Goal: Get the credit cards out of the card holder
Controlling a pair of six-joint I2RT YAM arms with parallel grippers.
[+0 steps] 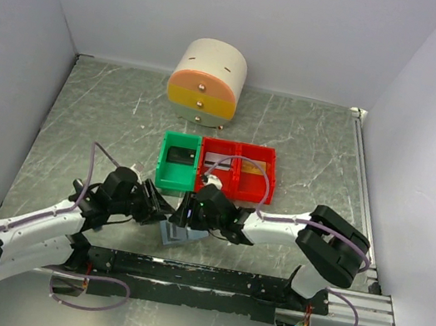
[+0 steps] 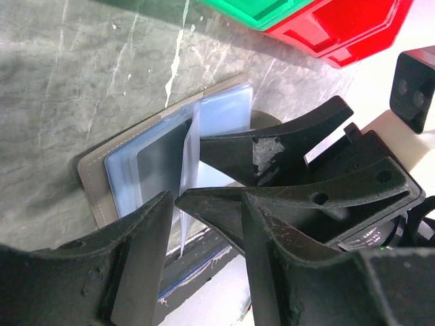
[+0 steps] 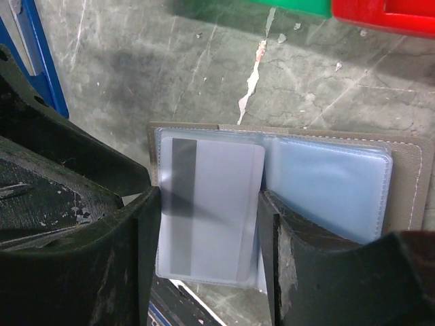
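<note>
The card holder (image 1: 176,234) lies open on the table between both grippers, its grey-brown cover (image 3: 408,176) under pale blue pockets. One clear sleeve page stands raised, with a pale credit card (image 3: 211,197) with a dark stripe inside it. My right gripper (image 3: 209,224) is shut on this card, its fingers pressing both side edges of the sleeve. In the left wrist view the holder (image 2: 92,176) shows the raised page edge-on. My left gripper (image 2: 207,231) is open, with the page's edge loose in the gap. From above, the left gripper (image 1: 157,211) and right gripper (image 1: 190,213) almost meet.
A green bin (image 1: 177,163) and a red bin (image 1: 238,169) stand just behind the holder. A round cream and orange drawer unit (image 1: 207,81) stands at the back. A black rail (image 1: 198,276) runs along the near edge, close below the holder.
</note>
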